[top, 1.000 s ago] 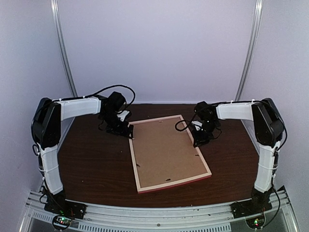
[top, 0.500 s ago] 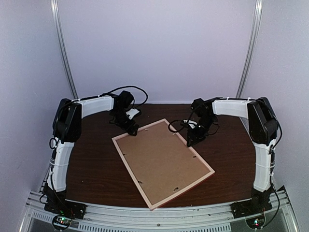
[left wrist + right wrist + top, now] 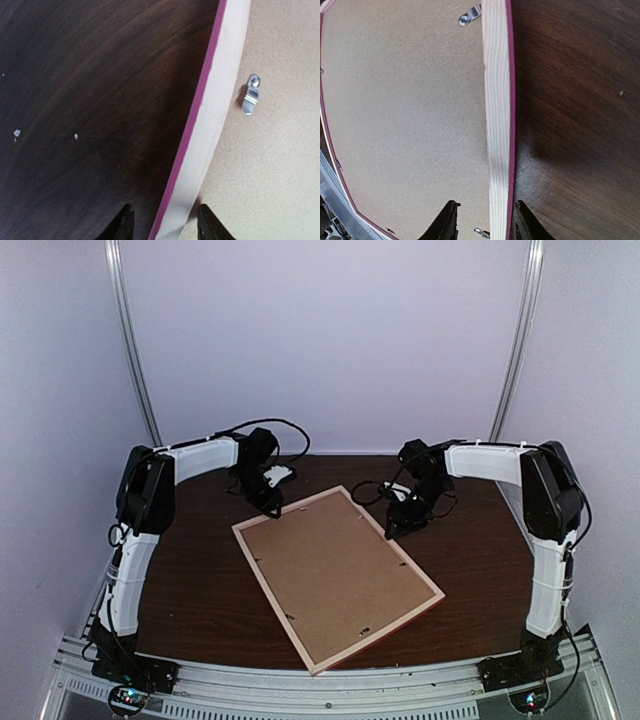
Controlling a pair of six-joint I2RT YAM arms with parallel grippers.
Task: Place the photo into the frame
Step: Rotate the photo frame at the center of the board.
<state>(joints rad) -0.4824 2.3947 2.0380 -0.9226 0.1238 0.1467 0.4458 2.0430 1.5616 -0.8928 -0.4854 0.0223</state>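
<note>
The frame (image 3: 272, 601) lies face down and askew on the dark table, its brown backing board (image 3: 335, 575) up. The photo is out of view. My left gripper (image 3: 272, 508) is at the frame's far left edge. In the left wrist view my left gripper (image 3: 165, 227) straddles the pale, pink-edged moulding (image 3: 215, 115) with a gap on each side, open. My right gripper (image 3: 392, 530) is at the far right edge. In the right wrist view my right gripper (image 3: 484, 222) stands open astride the moulding (image 3: 496, 110), holding nothing.
Small metal clips (image 3: 251, 94) (image 3: 470, 15) sit on the backing board along the moulding. Dark wood table (image 3: 190, 570) lies bare to the left and right (image 3: 480, 550) of the frame. White walls close in the back and sides.
The frame has swung counterclockwise, its near corner now closer to the table's front edge. Both arms shifted with it. The left fingers have narrowed and the right fingers have widened.
</note>
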